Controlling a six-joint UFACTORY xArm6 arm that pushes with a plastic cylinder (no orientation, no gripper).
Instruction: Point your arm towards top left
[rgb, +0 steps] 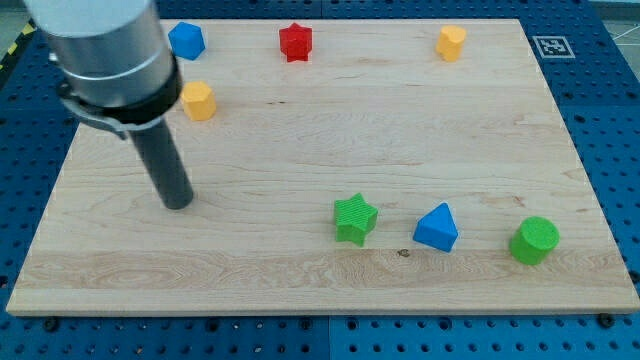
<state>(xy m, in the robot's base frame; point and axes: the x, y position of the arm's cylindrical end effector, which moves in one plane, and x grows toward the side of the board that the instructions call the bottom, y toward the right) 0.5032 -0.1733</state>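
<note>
A wooden bench (300, 130) is shown lying on a blue perforated base (600, 120), with seven small blocks set out on it and the arm entering from the view's top left. No pincer is fitted to this arm, so no apart or together state can be reported; a straight dark rod is carried instead, and my tip (178, 205) is seen resting on bare wood in the left half of the bench, touching no block.

Nearest the tip, up and slightly to the view's right, a yellow hexagonal block (199, 101) is found just beside the arm's grey housing. A blue block (186, 40), its shape not clearly made out, is placed near the top edge, partly bordered by the housing. Further along the top edge a red star block (296, 42) and a second yellow block (451, 43) are seen. Along the lower right a green star block (355, 218), a blue pyramid-like block (437, 227) and a green cylinder block (535, 240) are arranged in a row, well apart from the tip.

The task's target, the top left corner, is hidden behind the housing. The tip is judged to lie below that corner, so travel up and leftward would be required, and the path appears free of blocks.
</note>
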